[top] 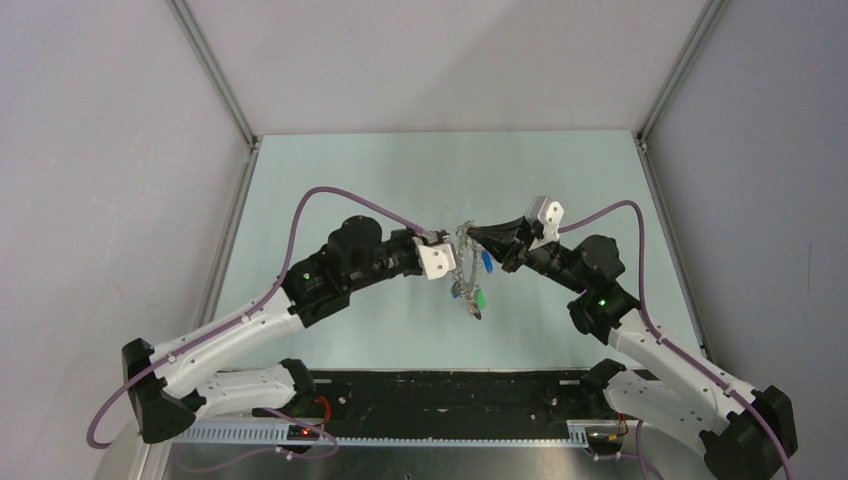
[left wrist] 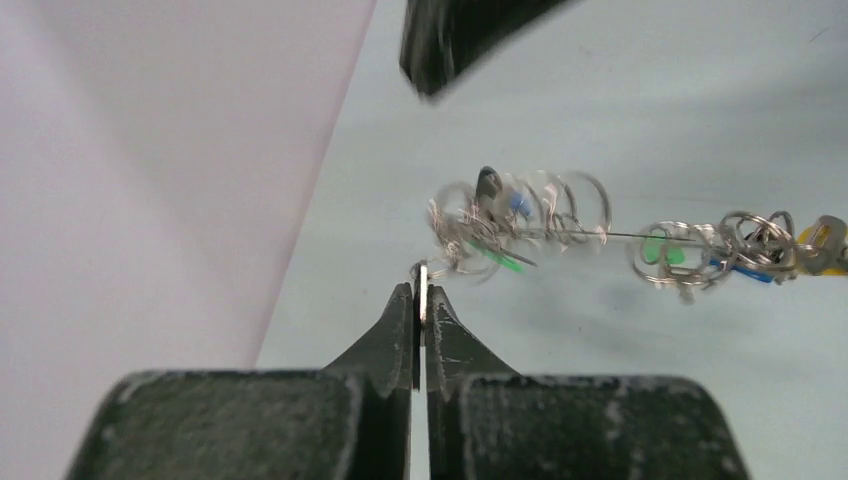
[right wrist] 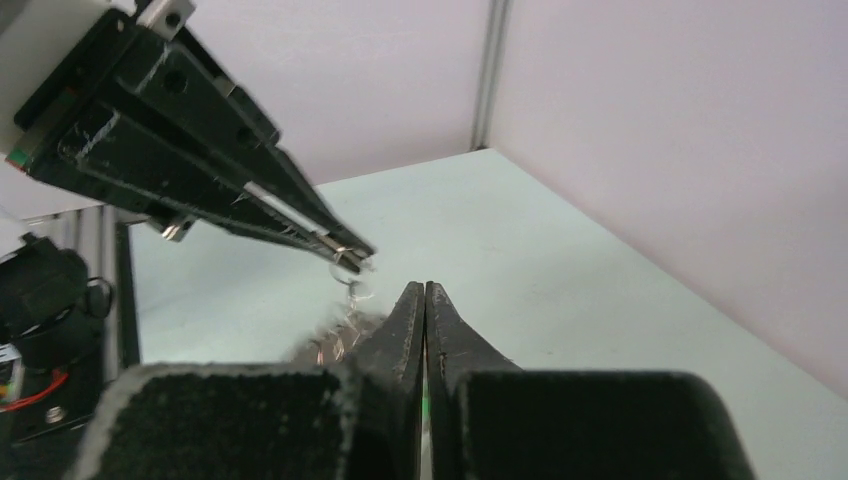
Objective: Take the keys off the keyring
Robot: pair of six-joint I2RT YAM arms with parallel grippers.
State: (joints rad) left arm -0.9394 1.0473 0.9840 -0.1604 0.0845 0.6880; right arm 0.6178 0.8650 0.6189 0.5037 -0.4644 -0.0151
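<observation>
Left wrist view: our left tool (left wrist: 421, 292) has its fingers pressed together on a thin silver loop (left wrist: 422, 272), which we see edge-on at the very tips. We cannot tell whether that loop is the big wire itself or one of the small rings on it. Just right of the tips, the keyring (left wrist: 620, 236) shows as a fine wire running level across the picture. It casts a soft shadow on the pale bench (left wrist: 560, 400). The keys (left wrist: 505, 262) and their small rings sit along the wire in two blurred clusters. The nearer cluster shows green and blue heads, and the one by the right edge shows green, blue and yellow. A dark finger of the other arm enters at the top edge, apart from the wire.

In the top view, both arms reach in from the sides and their tips meet over the middle of the bench. The bunch trails from that meeting point toward the near edge, with blue and green heads showing.

In the right wrist view, the left tool comes in from the upper left with the loop in its pinch. The right tool (right wrist: 425, 292) is just beside it and lower. Its fingers are pressed flat together, and we see nothing between the tips. Blurred rings lie behind its left finger.
</observation>
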